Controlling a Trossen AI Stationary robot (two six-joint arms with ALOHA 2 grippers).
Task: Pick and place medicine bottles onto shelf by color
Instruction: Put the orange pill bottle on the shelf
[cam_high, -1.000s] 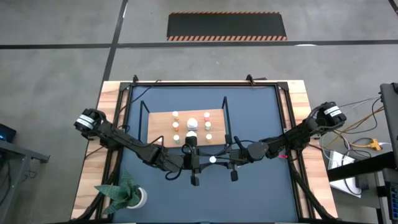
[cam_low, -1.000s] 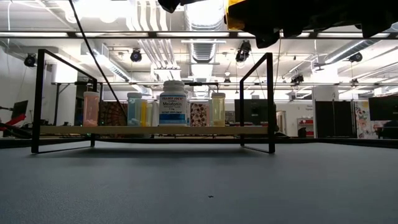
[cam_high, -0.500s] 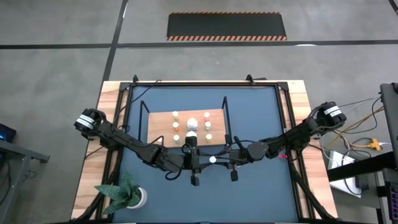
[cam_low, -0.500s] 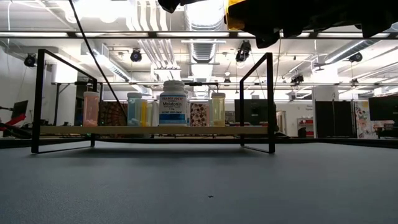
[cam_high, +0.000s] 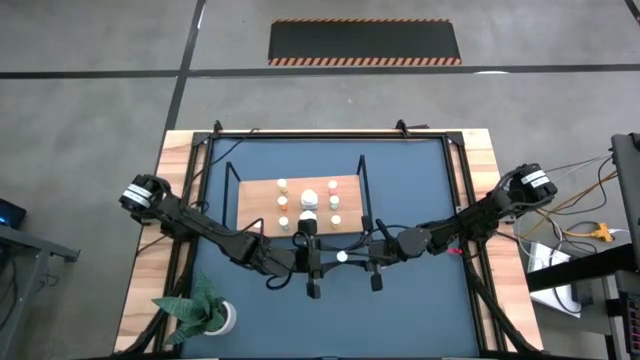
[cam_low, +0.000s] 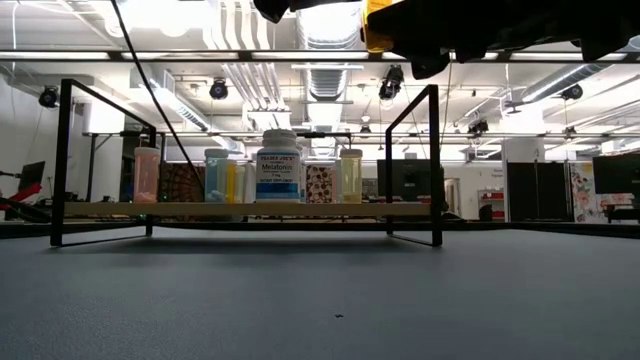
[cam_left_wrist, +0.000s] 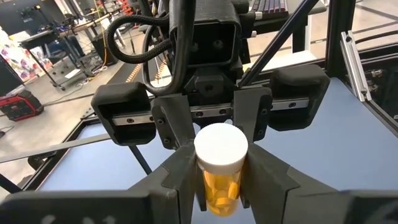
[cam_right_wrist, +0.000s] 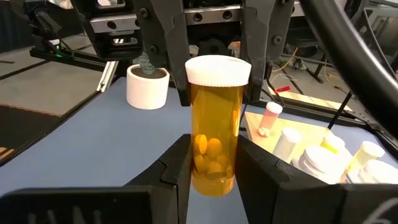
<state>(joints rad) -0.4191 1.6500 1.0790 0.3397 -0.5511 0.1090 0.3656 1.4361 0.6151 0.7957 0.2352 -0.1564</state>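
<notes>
Medicine bottle (cam_right_wrist: 214, 124), amber with a white cap, upright, was held in the air between the two arms, over the dark blue table (cam_high: 400, 180) just in front of the shelf (cam_high: 300, 205). Both grippers were on it at once. The right gripper (cam_right_wrist: 212, 163) had its two dark fingers (cam_right_wrist: 176, 168) pressed against the bottle's lower half, one on each side; pills showed through the amber wall near the bottom. The left gripper (cam_left_wrist: 219, 180) clamped the same bottle from the opposite side (in the left wrist view the bottle (cam_left_wrist: 221, 168) sat between the near fingers, with the other arm's gripper body straight behind it).

From above, the two grippers met near the table's middle, left gripper (cam_high: 312, 255) and right gripper (cam_high: 372, 252) close together, the white cap (cam_high: 342, 256) a small dot between them.

The shelf, a light-brown board with black frame ends, stood toward the far half of the table. On it were several small bottles in two rows with white caps and orange, yellow and greenish bodies, and a larger white bottle (cam_high: 309, 198) among them. The low view showed the board (cam_low: 250, 209) raised slightly off the table, with a pink bottle (cam_low: 146, 174) at one end, pale blue and yellow ones beside it, and the larger labelled white bottle (cam_low: 279, 165) in front.

A white pot with a green plant (cam_high: 205, 312) stood at the near left corner of the table, well apart from the shelf.
</notes>
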